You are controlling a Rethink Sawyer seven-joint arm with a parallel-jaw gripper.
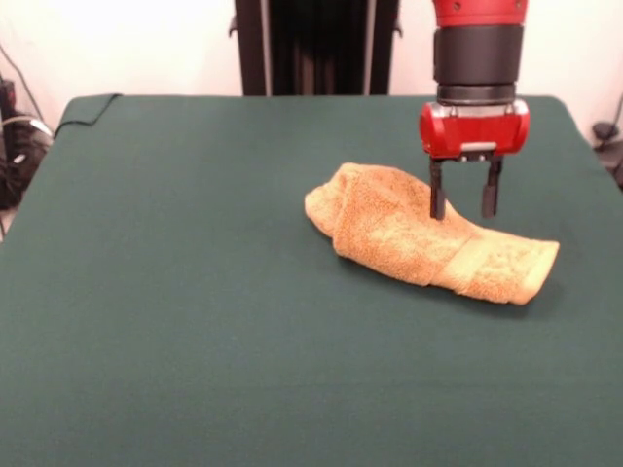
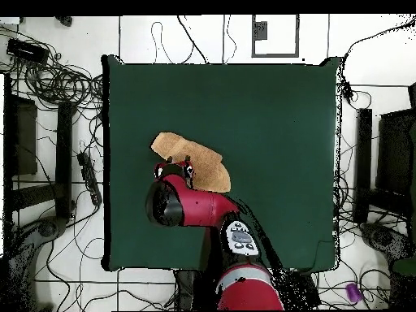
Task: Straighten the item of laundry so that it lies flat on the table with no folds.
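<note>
None of the flattening is done yet: your towel [image 1: 428, 241] lies bunched in a folded roll on the right half of the green table [image 1: 195, 292]. Your gripper [image 1: 465, 202] hangs parted and empty over the roll's far edge; contact between its tips and the terry can't be judged.

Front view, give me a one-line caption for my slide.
Open gripper poised above the far edge of a bunched orange towel on the green table.
</note>
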